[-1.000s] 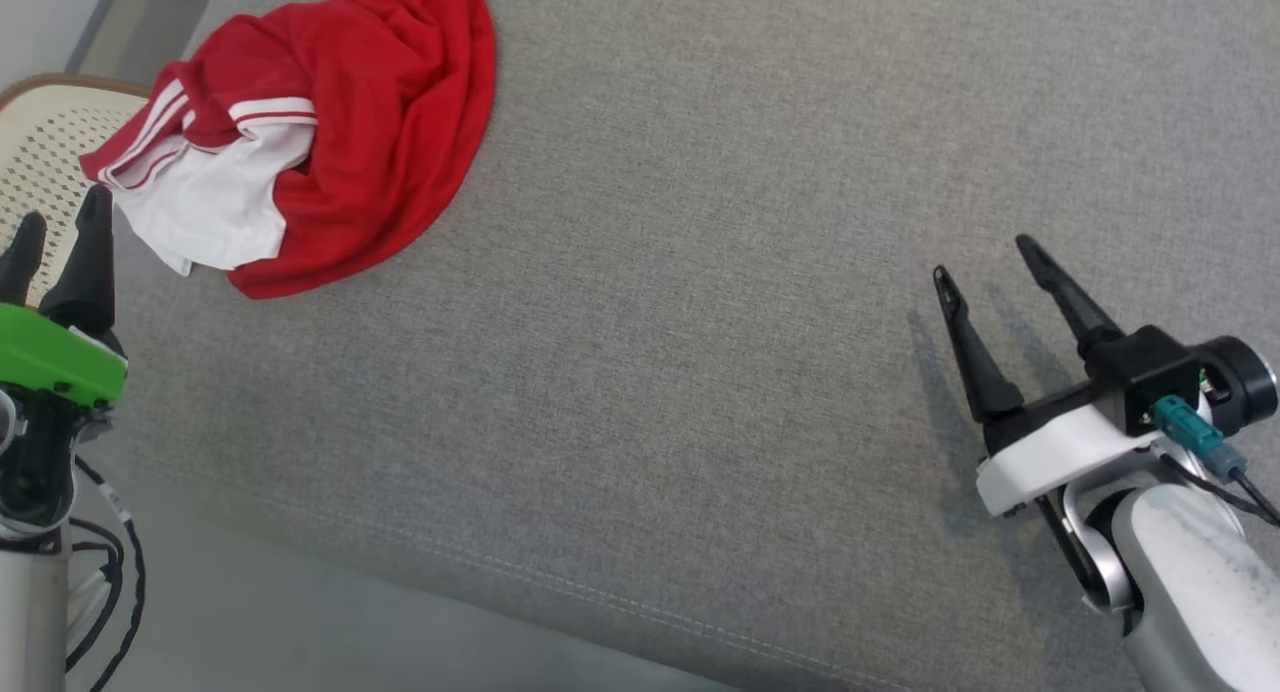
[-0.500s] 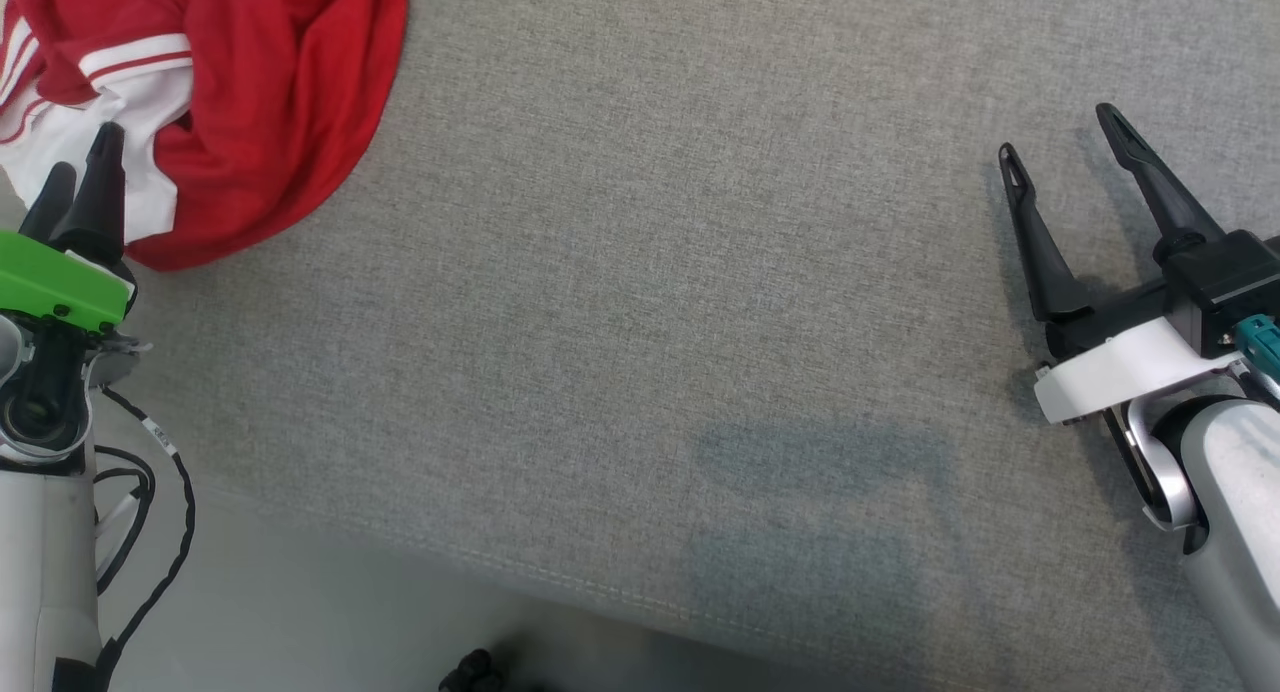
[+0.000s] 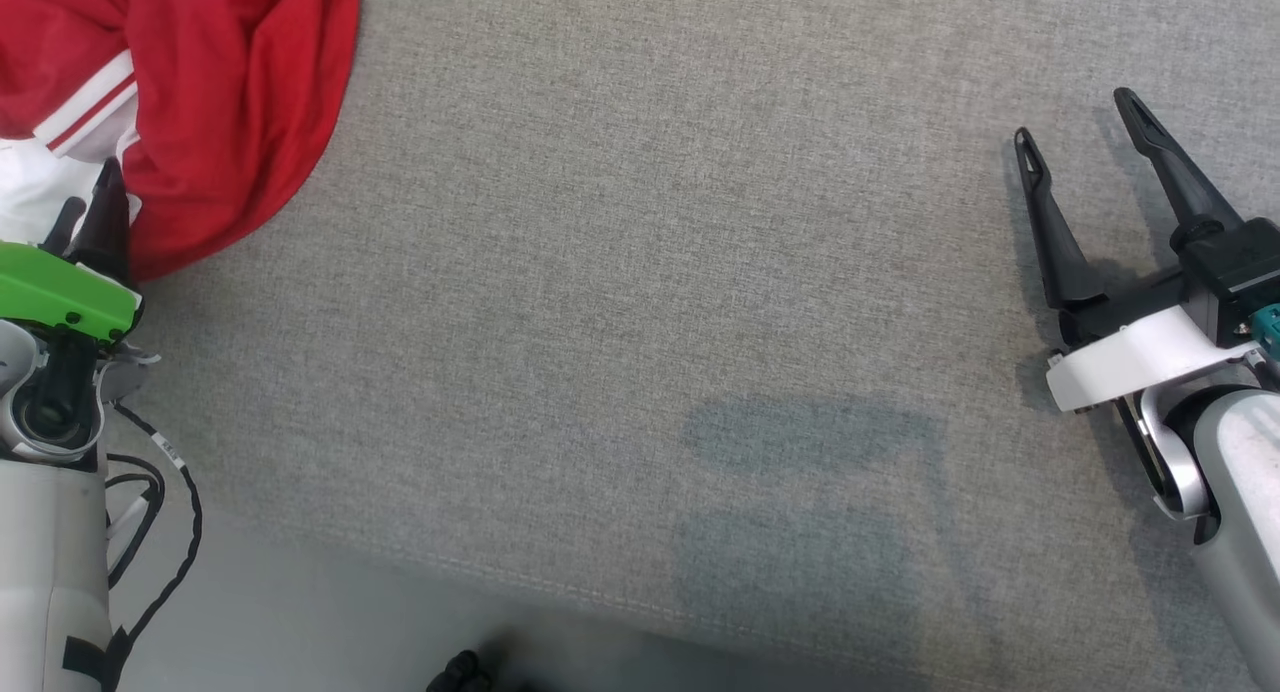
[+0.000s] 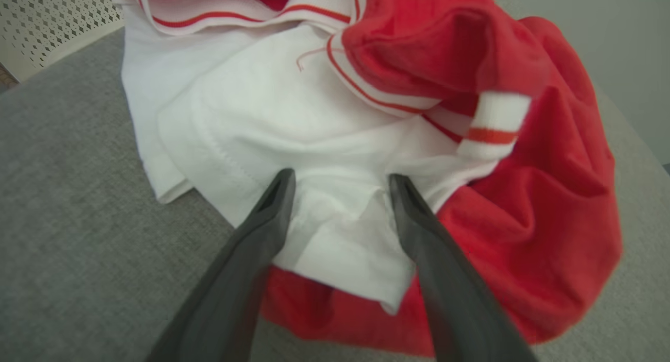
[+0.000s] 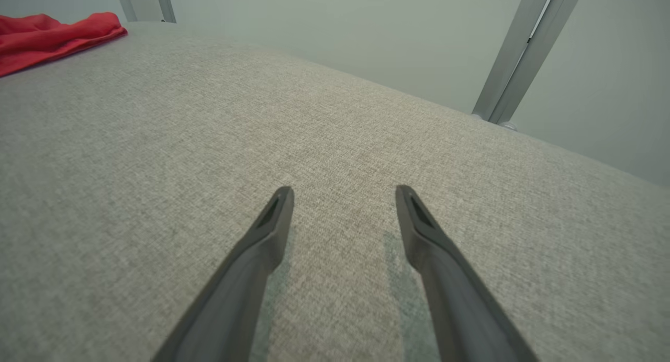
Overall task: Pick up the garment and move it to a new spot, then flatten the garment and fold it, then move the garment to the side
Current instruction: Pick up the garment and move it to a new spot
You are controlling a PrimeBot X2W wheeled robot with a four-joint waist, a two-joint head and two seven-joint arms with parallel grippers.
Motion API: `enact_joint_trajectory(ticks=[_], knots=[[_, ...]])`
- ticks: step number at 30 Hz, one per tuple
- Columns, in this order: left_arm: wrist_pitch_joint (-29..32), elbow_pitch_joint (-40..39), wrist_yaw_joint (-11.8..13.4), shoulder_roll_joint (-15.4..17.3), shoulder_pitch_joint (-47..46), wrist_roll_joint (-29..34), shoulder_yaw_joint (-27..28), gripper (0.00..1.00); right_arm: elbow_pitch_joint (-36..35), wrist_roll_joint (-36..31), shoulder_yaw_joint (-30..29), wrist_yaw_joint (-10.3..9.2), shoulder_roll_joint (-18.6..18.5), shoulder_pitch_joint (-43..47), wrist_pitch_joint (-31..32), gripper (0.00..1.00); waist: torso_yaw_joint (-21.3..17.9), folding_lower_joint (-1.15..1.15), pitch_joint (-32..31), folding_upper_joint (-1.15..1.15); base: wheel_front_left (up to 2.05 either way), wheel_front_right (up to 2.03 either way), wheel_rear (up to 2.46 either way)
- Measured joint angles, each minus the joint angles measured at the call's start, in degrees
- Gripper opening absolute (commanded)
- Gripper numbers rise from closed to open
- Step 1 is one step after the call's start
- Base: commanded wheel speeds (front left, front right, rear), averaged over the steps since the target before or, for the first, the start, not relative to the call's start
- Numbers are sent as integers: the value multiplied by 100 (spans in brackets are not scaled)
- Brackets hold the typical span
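The garment (image 4: 335,105) lies crumpled, not yet lifted — all steps are left. The left gripper (image 4: 341,180), spread open, straddles its white fold; the right gripper (image 3: 1073,117), open too, is well apart.

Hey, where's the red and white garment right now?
The garment lies crumpled at the upper left of the head view, on the grey cushion, just in front of the left gripper, whose open fingers flank its white fold.
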Motion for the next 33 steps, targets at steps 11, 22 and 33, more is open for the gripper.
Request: enact_joint_trajectory(ticks=[11, 22, 33], knots=[[-181, 76, -311, 78, -417, 107, -174, 0, 64, 54, -33, -3, 41, 113, -10, 100, -41, 0, -221, 0, 0, 0, 0], [-222, -681, -393, 414, -962, 404, -599, 0, 270, 157, 137, -45, 403, 124, -225, 100, -69, 0, -605, 0, 0, 0, 0], [210, -1529, -436, 597, -1193, 531, -1254, 0, 619, 405, 290, -44, 823, 128, -526, 100, -320, -1, -962, 0, 0, 0, 0]])
